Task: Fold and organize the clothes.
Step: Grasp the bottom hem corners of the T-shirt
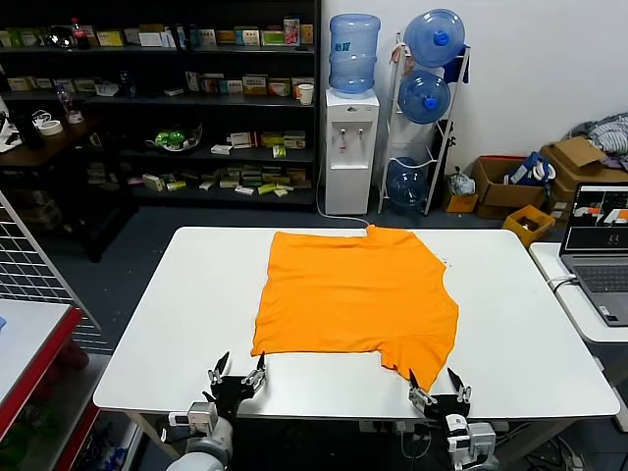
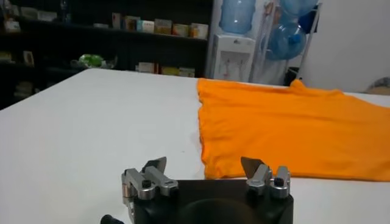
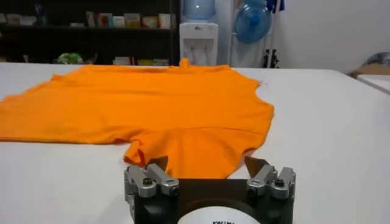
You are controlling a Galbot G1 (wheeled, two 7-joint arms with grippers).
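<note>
Head view – T-shirt [image 1: 355, 291]: bright orange, spread flat near the middle of the white tabletop [image 1: 167, 324], plain side up, one sleeve reaching toward the near edge on the robot's right.
Head view – left gripper [image 1: 236, 374]: at the near tabletop edge, just before the shirt's near left corner, fingers spread, holding nothing.
Head view – right gripper [image 1: 439, 388]: at the near edge beside the sleeve tip, jaws apart, empty.
Left wrist view – left gripper [image 2: 205, 165]: open; shirt corner [image 2: 213, 167] lies just ahead between the fingers, not pinched.
Right wrist view – right gripper [image 3: 209, 164]: open – sleeve [image 3: 195, 146] lies directly ahead, ungripped.
</note>
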